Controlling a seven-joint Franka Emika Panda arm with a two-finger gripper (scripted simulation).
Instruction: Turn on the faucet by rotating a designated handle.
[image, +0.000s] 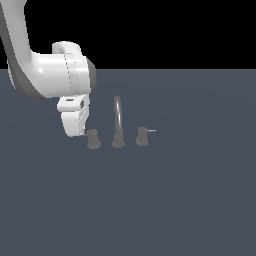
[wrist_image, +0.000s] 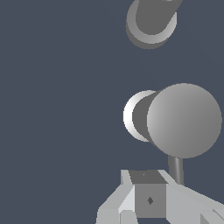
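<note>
The faucet (image: 117, 122) stands as a tall arched spout with a squat knob on each side. The handle (image: 93, 139) is the knob on the exterior view's left. My gripper (image: 82, 132) hangs just beside it on that side, and its fingertips are hard to make out there. The wrist view looks down on the handle's round top (wrist_image: 183, 120) and flared base (wrist_image: 133, 116). Its thin lever rod (wrist_image: 176, 169) runs right alongside my gripper (wrist_image: 148, 186). The fingers (wrist_image: 127, 197) look apart with a gap between them.
The twin knob (image: 142, 136), its rod pointing to the exterior view's right, stands on the far side of the spout. The spout's round base (wrist_image: 151, 22) shows in the wrist view beyond the handle. The white arm (image: 45, 75) fills the upper left over a flat grey floor (image: 175, 200).
</note>
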